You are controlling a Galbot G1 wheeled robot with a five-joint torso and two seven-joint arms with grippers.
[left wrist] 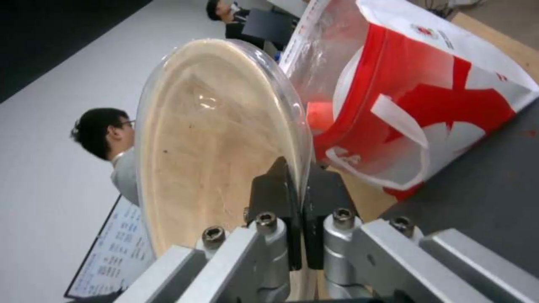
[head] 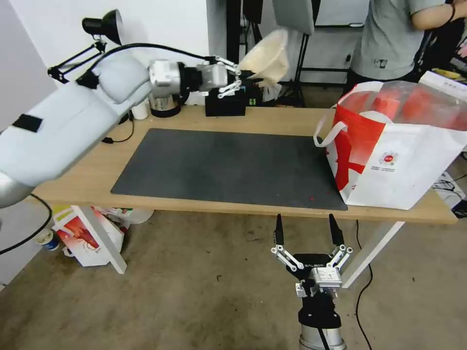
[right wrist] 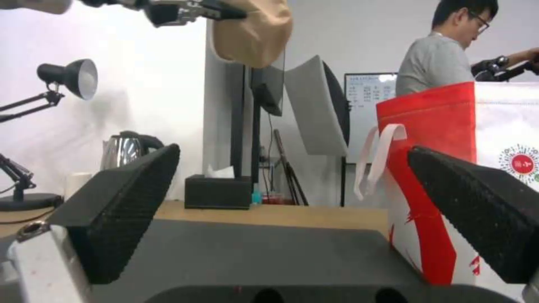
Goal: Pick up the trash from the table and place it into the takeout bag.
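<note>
While your right gripper (head: 307, 228) waits in front of the near edge of the table (head: 97, 170), out over the floor, its two black fingers (right wrist: 121, 206) stand wide apart and point up, with nothing between them. Beyond it you have the long light-wood tabletop with the dark grey mat (head: 228, 167) lying bare across its middle. At the table's right end stands the takeout bag (head: 394, 150), upright, its mouth open, red side panel facing the mat, white loop handle (head: 328, 133) hanging over that side. Red shapes show inside through its top. Farther back, your left gripper (head: 243, 80) is raised above the rear edge of the table, over the black tissue box (head: 224, 103). Its fingers (left wrist: 278, 189) are clamped on the rim of the beige paper-pulp bowl (head: 266, 58), which is tipped on edge in the air, clear of the table and well apart from the bag.
</note>
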